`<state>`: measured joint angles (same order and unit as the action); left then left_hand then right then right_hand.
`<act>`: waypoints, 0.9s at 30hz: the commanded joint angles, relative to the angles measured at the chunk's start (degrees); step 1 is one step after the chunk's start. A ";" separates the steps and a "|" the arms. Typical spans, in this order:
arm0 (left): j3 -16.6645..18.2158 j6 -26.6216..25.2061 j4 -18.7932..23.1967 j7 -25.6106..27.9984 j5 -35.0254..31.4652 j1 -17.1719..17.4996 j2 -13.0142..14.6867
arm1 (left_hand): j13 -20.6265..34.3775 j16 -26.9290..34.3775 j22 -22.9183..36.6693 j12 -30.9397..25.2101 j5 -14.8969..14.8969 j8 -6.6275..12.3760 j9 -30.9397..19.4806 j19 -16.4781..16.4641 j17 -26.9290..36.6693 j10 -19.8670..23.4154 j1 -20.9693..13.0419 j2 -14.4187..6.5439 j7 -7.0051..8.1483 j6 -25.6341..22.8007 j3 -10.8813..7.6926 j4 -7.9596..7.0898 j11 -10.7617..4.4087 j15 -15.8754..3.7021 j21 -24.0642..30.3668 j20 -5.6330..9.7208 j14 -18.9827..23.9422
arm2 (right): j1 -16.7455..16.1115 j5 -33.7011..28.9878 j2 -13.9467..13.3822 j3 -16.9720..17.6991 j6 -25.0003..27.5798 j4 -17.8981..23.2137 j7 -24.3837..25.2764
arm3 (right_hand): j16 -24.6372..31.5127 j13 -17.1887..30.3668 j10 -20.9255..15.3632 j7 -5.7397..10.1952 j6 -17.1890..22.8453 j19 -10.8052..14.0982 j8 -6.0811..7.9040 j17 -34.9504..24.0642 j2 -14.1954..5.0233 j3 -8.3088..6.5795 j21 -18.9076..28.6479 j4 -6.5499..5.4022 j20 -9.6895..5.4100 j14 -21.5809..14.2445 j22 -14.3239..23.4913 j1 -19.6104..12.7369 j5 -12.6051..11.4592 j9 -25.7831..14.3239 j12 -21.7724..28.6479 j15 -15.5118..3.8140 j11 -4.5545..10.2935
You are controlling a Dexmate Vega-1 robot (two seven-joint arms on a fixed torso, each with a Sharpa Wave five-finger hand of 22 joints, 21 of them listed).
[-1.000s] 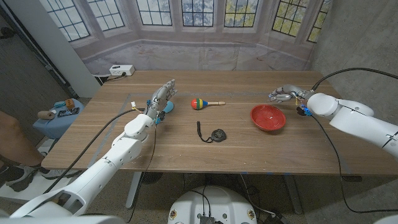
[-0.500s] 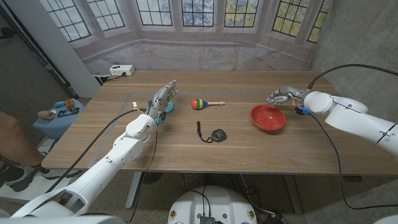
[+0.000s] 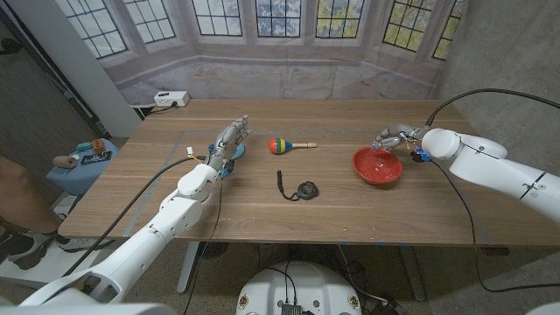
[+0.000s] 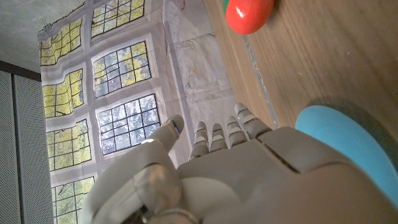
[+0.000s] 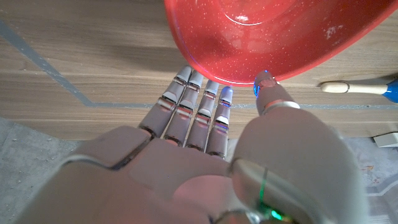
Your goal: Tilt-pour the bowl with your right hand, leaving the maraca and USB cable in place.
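The red bowl [image 3: 377, 165] sits upright on the table's right half; in the right wrist view the bowl [image 5: 273, 37] looms close. My right hand [image 3: 391, 137] is at the bowl's far right rim, fingers [image 5: 200, 106] stretched to its outer wall and the thumb tip [image 5: 266, 84] at the rim, without a closed grip. The striped maraca [image 3: 282, 145] lies mid-table, its wooden handle [image 5: 353, 88] pointing toward the bowl. A black coiled USB cable [image 3: 302, 188] lies in front of the maraca. My left hand [image 3: 229, 137] stays at the left, fingers straight and holding nothing.
A light-blue disc [image 3: 234, 151] lies beside my left hand, and the blue disc [image 4: 342, 149] is close under it in the left wrist view. A white power strip [image 3: 171, 99] sits at the table's far left corner. A stool with small items [image 3: 83, 157] stands left of the table.
My right hand has come down a little at the bowl's far rim, fingers now reaching the bowl. The bowl, maraca, cable and left hand have not moved.
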<state>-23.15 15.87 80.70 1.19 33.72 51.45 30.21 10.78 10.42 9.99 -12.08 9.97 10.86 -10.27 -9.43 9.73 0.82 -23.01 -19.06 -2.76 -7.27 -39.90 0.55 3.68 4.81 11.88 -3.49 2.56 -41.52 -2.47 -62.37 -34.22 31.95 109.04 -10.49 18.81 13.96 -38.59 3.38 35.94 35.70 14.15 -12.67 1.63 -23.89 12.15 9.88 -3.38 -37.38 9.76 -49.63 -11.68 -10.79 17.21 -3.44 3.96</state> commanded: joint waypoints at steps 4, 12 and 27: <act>0.36 0.38 0.11 0.26 0.25 0.63 0.19 | 0.31 0.14 0.18 -0.26 0.38 0.39 -0.19 -0.56 0.19 0.49 8.86 9.25 -0.08 -0.47 -0.17 -0.08 0.10 0.16 -0.15 -0.06 0.65 | 2.01 -3.77 1.54 -2.63 0.79 -0.96 -2.67 | 1.11 0.49 -1.69 0.52 1.63 1.51 0.43 -1.00 0.06 -0.20 0.37 -0.13 -1.16 -1.66 0.19 -1.15 -0.13 -0.23 1.13 -8.11 0.50; 0.33 0.17 0.15 0.26 0.31 0.70 0.24 | 0.32 0.12 0.18 -0.24 0.38 0.37 -0.20 -0.55 0.19 0.53 8.86 9.25 -0.08 -0.63 -0.20 -0.11 0.03 0.20 -0.18 -0.11 0.72 | 2.11 -5.40 1.69 -3.14 0.60 -1.36 -2.86 | 2.44 1.24 -3.96 0.89 3.63 2.12 0.63 -2.35 -0.16 -0.03 0.36 -0.14 -1.51 -3.17 0.24 -2.24 -0.05 -0.30 2.55 -8.95 1.06; -0.10 -0.33 0.13 0.26 0.19 0.49 0.01 | 0.33 0.08 0.19 -0.19 0.38 0.30 -0.23 -0.56 0.21 0.55 8.89 9.23 0.09 -0.81 -0.25 -0.23 0.06 0.17 -0.20 -0.14 0.75 | 3.02 -7.89 2.55 -4.28 -2.00 -4.57 -4.29 | 5.69 3.99 -8.39 1.68 6.58 3.40 0.09 -6.58 -0.53 0.74 0.46 -0.08 -2.00 -6.12 0.42 -5.54 0.14 -0.53 6.90 -9.40 3.22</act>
<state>-22.92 16.11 80.85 1.45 33.99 52.03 30.34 10.78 10.42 9.99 -12.08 9.97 10.86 -10.26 -9.42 9.72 0.81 -23.01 -19.07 -2.45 -7.58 -39.90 0.55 3.68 4.81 11.88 -3.48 3.18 -39.03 -8.54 -60.45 -37.74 31.43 106.45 -13.97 23.97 17.44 -46.18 4.93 41.77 38.38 14.50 -18.63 1.18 -23.30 12.15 9.95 -3.58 -42.72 10.02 -54.15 -11.68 -11.08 23.45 -4.49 7.05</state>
